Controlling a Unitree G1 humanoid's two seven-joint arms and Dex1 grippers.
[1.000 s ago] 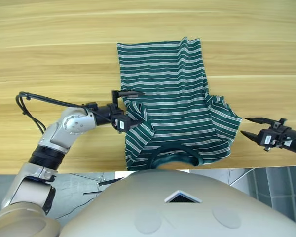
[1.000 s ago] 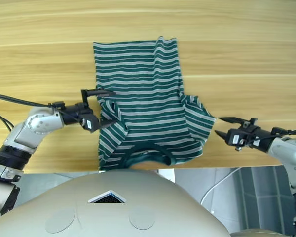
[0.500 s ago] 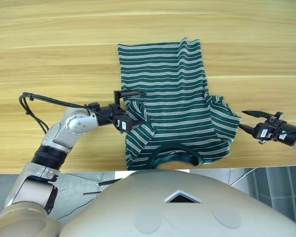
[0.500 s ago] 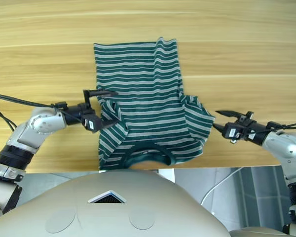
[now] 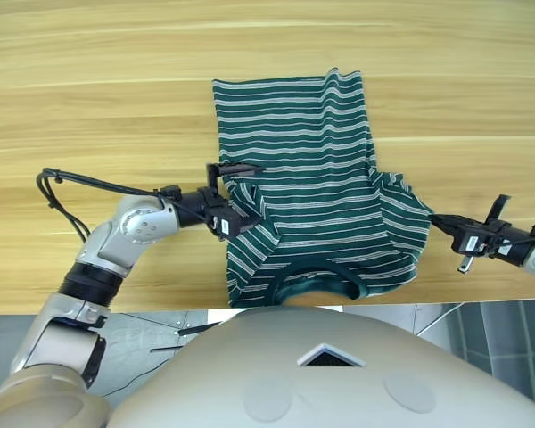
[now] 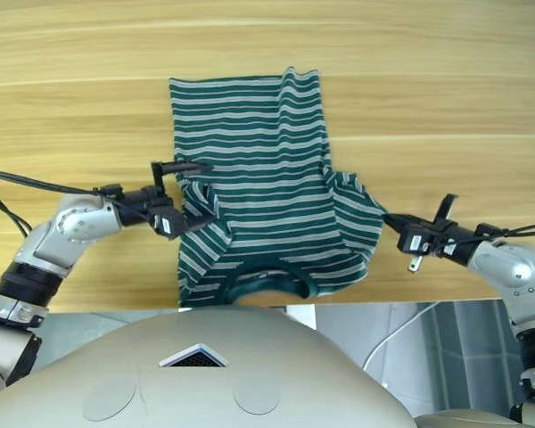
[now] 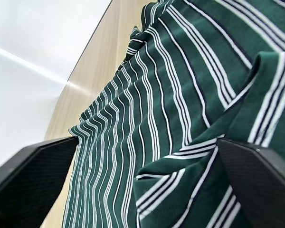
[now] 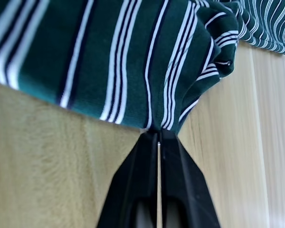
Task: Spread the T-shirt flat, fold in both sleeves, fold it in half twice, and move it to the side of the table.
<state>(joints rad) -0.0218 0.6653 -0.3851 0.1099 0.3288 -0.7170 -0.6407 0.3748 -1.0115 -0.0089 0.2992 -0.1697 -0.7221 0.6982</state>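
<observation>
T-shirt (image 5: pixel 308 169) on table (image 5: pixel 98 98), sleeve pinched in right end effector (image 8: pixel 157 135)

Silver-grey left arm (image 5: pixel 132 227) bears black cable (image 5: pixel 107 185) and black left hand (image 5: pixel 251 195).

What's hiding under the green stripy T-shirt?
The green striped T-shirt lies on the light wooden table, which shows beside it. Anything else beneath is covered by the cloth, so I cannot tell.
</observation>
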